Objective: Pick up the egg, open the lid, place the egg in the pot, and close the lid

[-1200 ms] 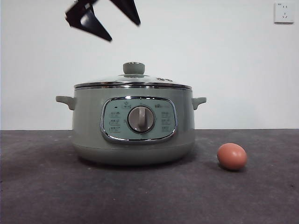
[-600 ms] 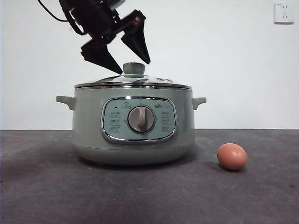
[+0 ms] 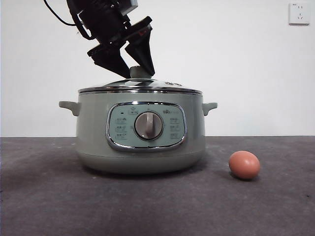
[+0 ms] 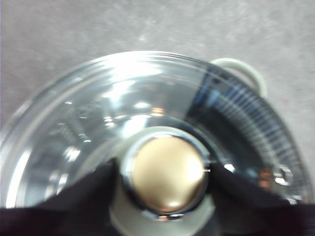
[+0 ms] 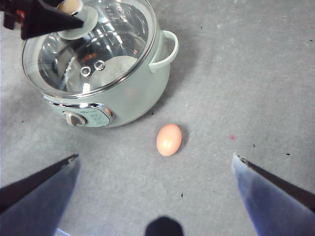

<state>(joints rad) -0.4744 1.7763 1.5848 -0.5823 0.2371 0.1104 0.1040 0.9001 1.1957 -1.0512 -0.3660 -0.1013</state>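
The pale green pot (image 3: 93, 132) stands mid-table with its lid (image 3: 118, 84) on. My left gripper (image 3: 141, 74) has come down from above. Its open jaws straddle the lid's knob (image 4: 167, 172), one close on each side. The reddish-brown egg (image 3: 244, 164) lies on the table to the right of the pot, apart from it. My right gripper (image 5: 155, 156) is open and empty, high above the table, with the egg (image 5: 169, 139) below it, between its jaws. That view also shows the pot (image 5: 138, 93), the glass lid (image 5: 113, 44) and the left gripper's jaw over the knob (image 5: 74, 19).
The dark grey table (image 3: 49, 196) runs to a white wall with a socket (image 3: 299, 13) at the upper right. The pot's side handles (image 3: 210, 106) stick out on both sides. The dial (image 3: 148, 125) faces the front.
My left gripper has dropped from above the pot down to the lid's knob, so its jaws now sit on either side of it. Pot, lid and egg have not moved.
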